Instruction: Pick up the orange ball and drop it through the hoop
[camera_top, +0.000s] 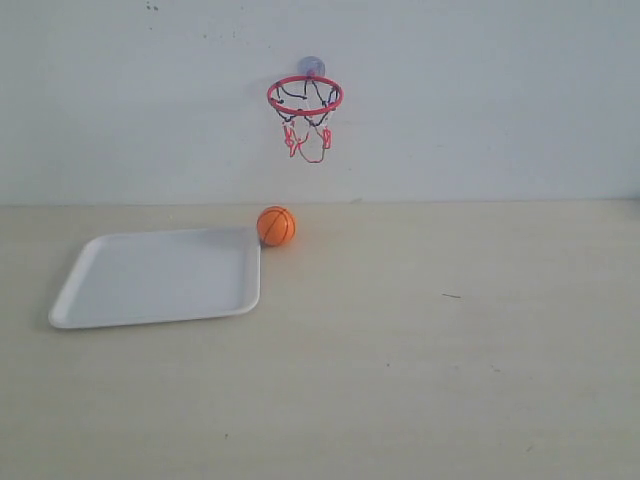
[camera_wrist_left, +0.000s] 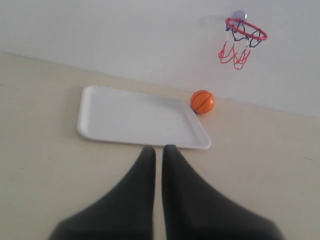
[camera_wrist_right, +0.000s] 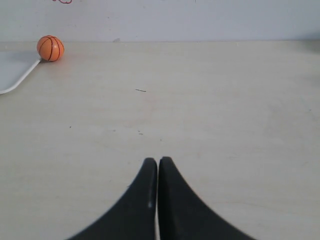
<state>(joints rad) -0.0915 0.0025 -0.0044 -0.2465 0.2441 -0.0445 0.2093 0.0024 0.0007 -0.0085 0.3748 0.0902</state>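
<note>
Orange ball (camera_top: 276, 226) touching tray (camera_top: 160, 277) corner — likely light, squashy, prone to roll; grip across its middle; left gripper (camera_wrist_left: 158, 148), right gripper (camera_wrist_right: 157, 160) — jaws closed, empty.

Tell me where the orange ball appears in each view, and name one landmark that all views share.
Exterior view: the orange ball lies below the hoop, at a corner of the white tray.
Left wrist view: orange ball at the tray's far corner, below the hoop.
Right wrist view: orange ball at the tray's corner; hoop almost wholly out of frame.
Shared landmark: that tray corner.
</note>
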